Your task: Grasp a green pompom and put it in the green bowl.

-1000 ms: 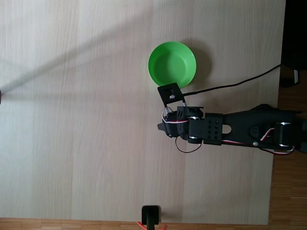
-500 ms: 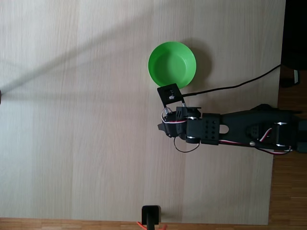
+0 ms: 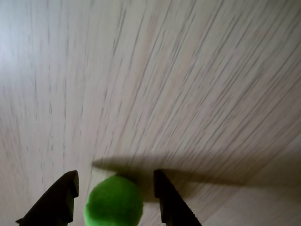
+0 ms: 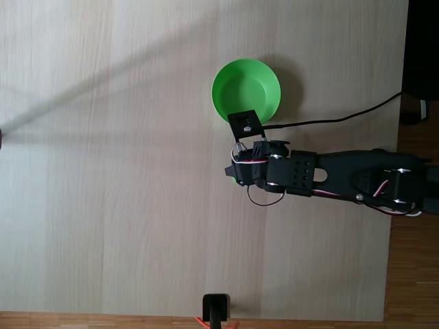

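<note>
Green fuzz sits at the bottom edge of the wrist view: the pompom [image 3: 113, 201] lies between the two dark fingers [image 3: 60, 200] of the gripper [image 3: 115, 181], one finger to its left and one to its right, in the lower left of the frame. Slivers of pale wood show between the ball and each finger tip, so the jaws stand apart around it; whether the pads press it lower down I cannot tell. Just behind the pompom a dark shadow band runs across the table [image 3: 188, 84] toward the right edge. Beyond that the light wood grain streaks up to the top of the frame, blurred.

In the fixed view from above, the black arm [image 4: 343, 181] reaches in from the right edge to the middle of the frame, its gripper end [image 4: 236, 173] pointing left, with red and white wires looping by the wrist. The pompom is mostly hidden under it here, with a sliver of green showing at the gripper's tip. A small black square camera mount [image 4: 245, 125] juts upward from the wrist and overlaps the lower rim of the bowl [image 4: 246, 88], which rests on the table in the upper middle. A black cable [image 4: 343, 118] curves from the wrist to the right edge. A black stand [image 4: 216, 308] sits at the bottom centre.
</note>
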`<state>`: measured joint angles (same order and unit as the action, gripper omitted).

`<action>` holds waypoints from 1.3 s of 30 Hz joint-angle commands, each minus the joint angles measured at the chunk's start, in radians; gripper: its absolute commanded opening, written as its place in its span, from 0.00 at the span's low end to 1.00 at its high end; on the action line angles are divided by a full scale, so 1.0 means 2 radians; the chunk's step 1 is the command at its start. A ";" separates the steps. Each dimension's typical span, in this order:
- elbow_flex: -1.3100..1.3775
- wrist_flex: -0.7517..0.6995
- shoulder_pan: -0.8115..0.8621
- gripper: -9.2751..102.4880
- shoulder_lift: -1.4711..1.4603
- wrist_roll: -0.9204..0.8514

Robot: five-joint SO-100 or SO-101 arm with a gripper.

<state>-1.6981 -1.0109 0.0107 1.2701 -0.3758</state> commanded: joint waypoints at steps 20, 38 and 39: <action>0.017 0.003 -0.021 0.25 0.003 -0.002; 0.018 0.003 -0.019 0.20 0.003 -0.002; 0.018 0.003 -0.019 0.20 0.003 -0.002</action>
<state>-1.6981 -1.0078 -0.0368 1.2701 -0.3758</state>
